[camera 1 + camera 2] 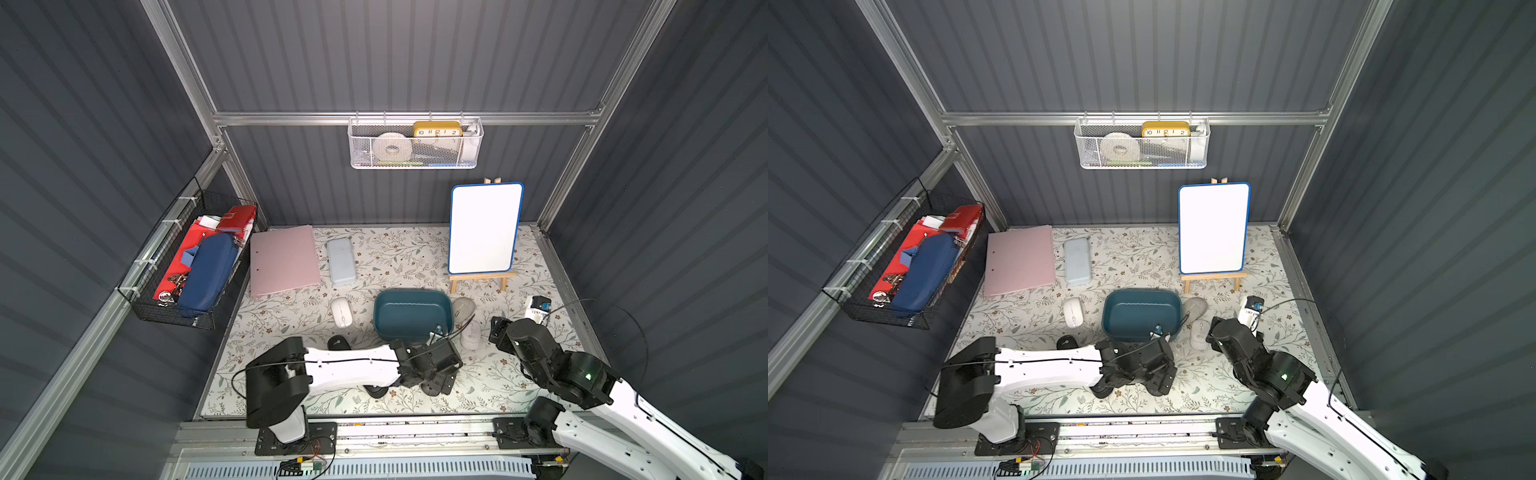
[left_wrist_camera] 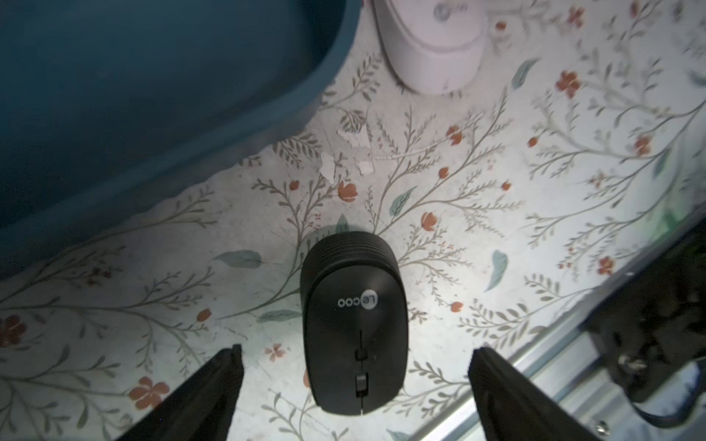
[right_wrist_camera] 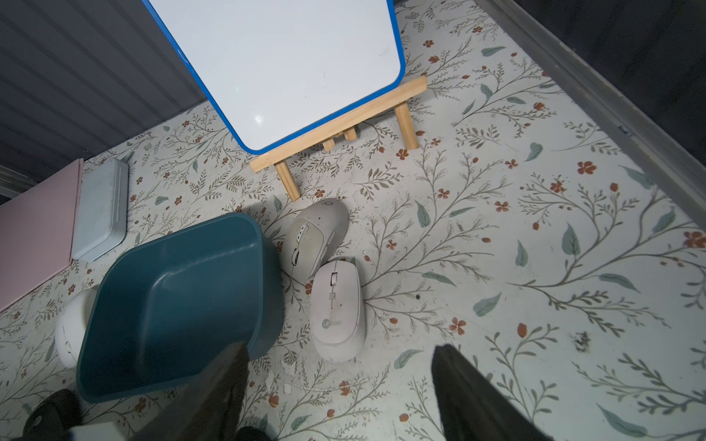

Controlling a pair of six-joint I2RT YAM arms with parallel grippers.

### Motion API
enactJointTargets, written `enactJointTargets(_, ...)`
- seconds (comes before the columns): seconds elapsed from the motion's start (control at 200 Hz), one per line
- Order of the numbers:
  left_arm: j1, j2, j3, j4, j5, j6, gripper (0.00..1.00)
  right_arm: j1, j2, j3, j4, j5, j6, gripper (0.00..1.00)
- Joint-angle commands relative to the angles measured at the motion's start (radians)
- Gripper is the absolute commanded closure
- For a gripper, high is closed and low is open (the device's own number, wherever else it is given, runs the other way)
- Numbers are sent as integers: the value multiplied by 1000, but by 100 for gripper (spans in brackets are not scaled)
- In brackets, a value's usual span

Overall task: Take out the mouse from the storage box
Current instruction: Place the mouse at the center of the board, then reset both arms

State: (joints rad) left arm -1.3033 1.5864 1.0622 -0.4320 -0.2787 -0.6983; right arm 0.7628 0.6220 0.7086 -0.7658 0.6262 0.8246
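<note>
The storage box [image 1: 411, 311] [image 1: 1142, 311] is a dark teal tub, and its inside [image 3: 172, 305] shows no mouse. A black mouse [image 2: 355, 324] lies on the floral mat just outside the box's near corner [image 2: 153, 95]. My left gripper [image 2: 357, 349] [image 1: 436, 384] straddles it, open, with both fingers clear of its sides. My right gripper [image 3: 340, 347] [image 1: 498, 328] is open and holds nothing. It hovers right of the box, just short of a pinkish-white mouse [image 3: 336, 309] [image 1: 471, 334].
A grey mouse [image 1: 463, 308] lies by the box's right end, a white mouse [image 1: 341, 311] to its left, and another black mouse [image 1: 338, 343] behind my left arm. A whiteboard on an easel [image 1: 484, 228], a pale-blue case [image 1: 341, 262] and a pink folder [image 1: 282, 259] stand farther back.
</note>
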Motion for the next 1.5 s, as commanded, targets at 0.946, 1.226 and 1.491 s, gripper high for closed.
enactJointTargets(0.946,843,-298,-247,430,-592,285,1,-176,213,-103,606,422,-576,1)
enactJointTargets(1.226,1127,-235,-489,845,-542,417,1,-330,346,-223,862,407,-644,1)
enactJointTargets(1.491,1245,-83,-616,1281,-328,575,1,-448,452,-327,1085,363,-649,1)
